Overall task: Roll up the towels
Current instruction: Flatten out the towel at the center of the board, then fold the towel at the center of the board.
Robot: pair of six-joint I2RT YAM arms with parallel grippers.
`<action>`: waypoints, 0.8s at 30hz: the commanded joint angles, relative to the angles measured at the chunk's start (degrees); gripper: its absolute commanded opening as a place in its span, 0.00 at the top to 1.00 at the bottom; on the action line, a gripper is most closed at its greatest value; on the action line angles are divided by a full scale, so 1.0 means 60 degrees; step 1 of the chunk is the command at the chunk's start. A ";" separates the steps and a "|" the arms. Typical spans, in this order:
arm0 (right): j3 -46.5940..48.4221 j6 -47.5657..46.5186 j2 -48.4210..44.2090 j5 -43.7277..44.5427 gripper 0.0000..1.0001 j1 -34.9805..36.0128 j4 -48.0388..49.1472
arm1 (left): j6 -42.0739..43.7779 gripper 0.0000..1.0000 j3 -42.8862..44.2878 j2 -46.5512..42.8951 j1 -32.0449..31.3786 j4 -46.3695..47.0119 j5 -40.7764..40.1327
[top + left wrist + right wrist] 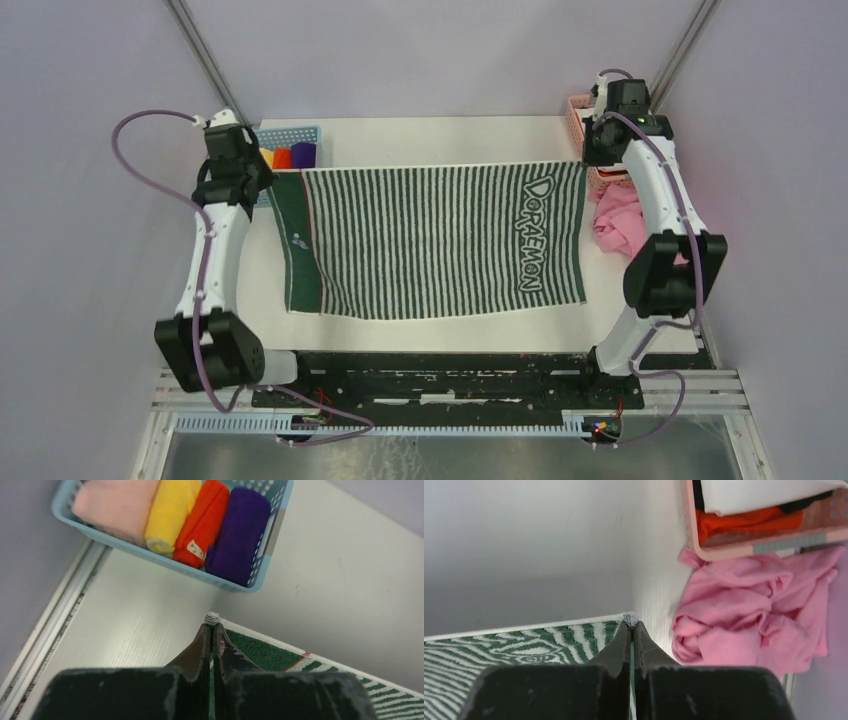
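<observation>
The large dark-green-and-white striped towel point(440, 240) lettered "DORAEMON" hangs stretched between the grippers, its far edge held up over the white tabletop point(450, 338), its near edge free. At its far edge each arm pinches a corner. The left end effector point(210, 626) is clamped tight on the far-left corner and the right end effector point(631, 625) on the far-right one, with a nub of hem showing past each pair of tips. To roll well, I judge both should first lay it flat, then lift only slightly and travel toward the near edge together, keeping the hem taut and straight so the roll does not cone. Beyond the left corner, the small deep-purple cloth point(237, 535) sits rolled in the pale-blue plastic basket point(264, 565).
</observation>
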 commanded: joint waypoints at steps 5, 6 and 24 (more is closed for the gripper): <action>0.2326 -0.0523 0.3169 0.0644 0.99 -0.0128 0.1569 | -0.0149 0.97 0.0999 0.3541 0.0035 0.1643 0.0633; 0.2481 -0.0595 0.3428 0.0584 0.99 -0.0132 0.1620 | -0.0141 0.97 0.1177 0.3886 0.0038 0.1686 0.0733; -0.0275 -0.0922 0.2397 0.1046 0.99 -0.0132 0.2491 | -0.0381 0.97 0.0201 0.3721 0.0044 0.1006 0.0537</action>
